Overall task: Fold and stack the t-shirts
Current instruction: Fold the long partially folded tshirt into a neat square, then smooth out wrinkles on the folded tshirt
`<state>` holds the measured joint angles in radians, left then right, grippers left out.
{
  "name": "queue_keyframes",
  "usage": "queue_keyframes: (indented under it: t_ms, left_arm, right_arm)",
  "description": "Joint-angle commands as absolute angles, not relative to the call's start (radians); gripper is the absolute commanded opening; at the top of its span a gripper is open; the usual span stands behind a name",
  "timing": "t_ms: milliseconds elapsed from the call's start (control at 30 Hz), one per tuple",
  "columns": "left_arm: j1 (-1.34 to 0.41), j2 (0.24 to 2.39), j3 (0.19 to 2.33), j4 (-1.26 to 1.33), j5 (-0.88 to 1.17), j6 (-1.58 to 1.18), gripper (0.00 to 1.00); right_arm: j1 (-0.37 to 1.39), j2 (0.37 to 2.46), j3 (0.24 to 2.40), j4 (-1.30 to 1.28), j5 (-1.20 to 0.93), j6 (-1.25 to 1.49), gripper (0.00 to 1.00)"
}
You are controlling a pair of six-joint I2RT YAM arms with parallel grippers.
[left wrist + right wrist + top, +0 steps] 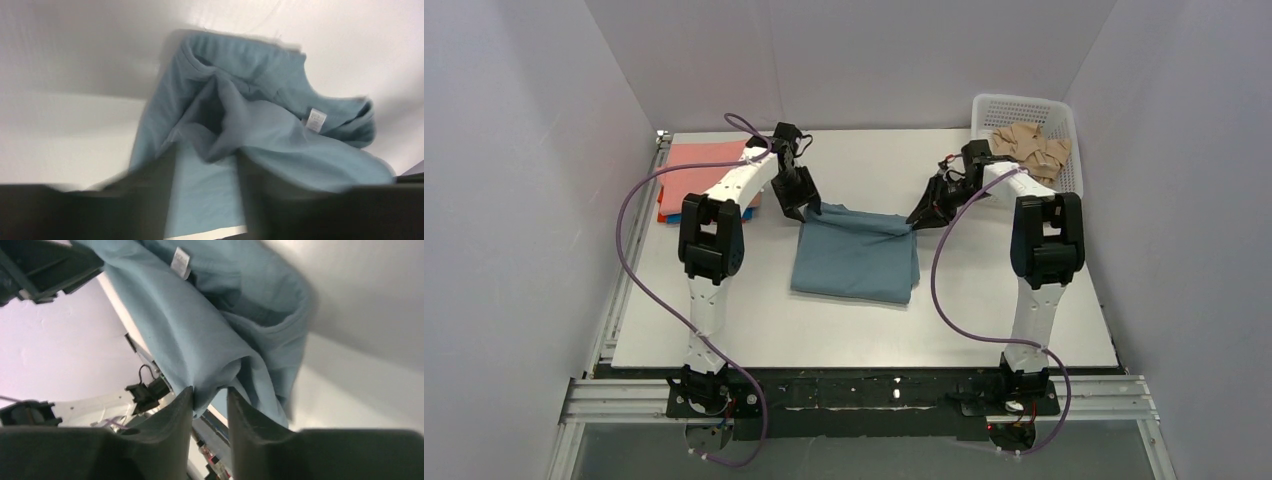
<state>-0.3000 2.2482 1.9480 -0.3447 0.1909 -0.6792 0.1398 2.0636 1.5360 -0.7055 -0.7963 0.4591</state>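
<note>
Far-left corner of worktop: stack of folded t-shirts, salmon-pink uppermost. Next, left hand at far-left corner of grey-blue t-shirt, grip not discernible. That shirt lies folded mid-worktop. At its far-right corner, right hand, cloth between slightly parted fingers, hold uncertain. Far right: white basket.

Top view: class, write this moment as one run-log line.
grey-blue t-shirt folded, mid-table | left gripper, right gripper at far corners | shirt stack far-left | basket far-right
</note>
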Motion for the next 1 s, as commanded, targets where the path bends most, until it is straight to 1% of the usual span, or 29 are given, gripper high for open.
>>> queue_keyframes:
  t_ms: [0, 33, 67, 100, 200, 267, 300, 367, 467, 533, 667, 733, 967]
  left_arm:
    - [-0.273, 2.219, 1.99, -0.453, 0.135, -0.658, 0.69]
    - [-0.273, 2.213, 1.993, -0.453, 0.138, -0.655, 0.78]
    - [-0.273, 2.202, 1.998, -0.453, 0.142, -0.653, 0.91]
    - [-0.274, 2.193, 2.002, -0.455, 0.149, -0.65, 0.97]
    - [-0.273, 2.156, 2.0, -0.462, 0.195, -0.648, 0.98]
    - [-0.275, 2.116, 1.976, -0.463, 0.234, -0.656, 0.98]
    - [-0.277, 2.095, 1.955, -0.464, 0.254, -0.663, 0.98]
    - [-0.286, 2.047, 1.898, -0.452, 0.287, -0.663, 0.98]
    - [-0.303, 1.99, 1.8, -0.35, 0.339, -0.663, 0.98]
    - [-0.311, 1.994, 1.78, -0.305, 0.363, -0.675, 0.98]
    - [-0.313, 2.061, 1.809, -0.296, 0.4, -0.689, 0.98]
    - [-0.313, 2.099, 1.828, -0.27, 0.41, -0.687, 0.98]
    - [-0.312, 2.28, 1.948, -0.214, 0.447, -0.714, 0.98]
  right_arm:
    - [0.114, 2.054, 1.608, -0.766, -0.664, 0.451, 0.49]
    - [0.114, 2.039, 1.61, -0.774, -0.62, 0.458, 0.56]
    - [0.112, 2.017, 1.607, -0.779, -0.575, 0.467, 0.61]
    - [0.113, 1.994, 1.602, -0.781, -0.524, 0.477, 0.66]
    - [0.119, 1.889, 1.547, -0.753, -0.383, 0.517, 0.71]
    - [0.138, 1.813, 1.506, -0.733, -0.331, 0.527, 0.73]
    - [0.154, 1.772, 1.484, -0.721, -0.314, 0.524, 0.76]
    - [0.196, 1.701, 1.437, -0.682, -0.332, 0.504, 0.79]
    - [0.28, 1.643, 1.376, -0.599, -0.448, 0.478, 0.82]
    - [0.345, 1.653, 1.36, -0.544, -0.511, 0.493, 0.83]
    - [0.428, 1.724, 1.359, -0.456, -0.551, 0.539, 0.85]
    - [0.43, 1.765, 1.373, -0.423, -0.569, 0.553, 0.85]
    - [0.391, 1.923, 1.524, -0.433, -0.5, 0.552, 0.84]
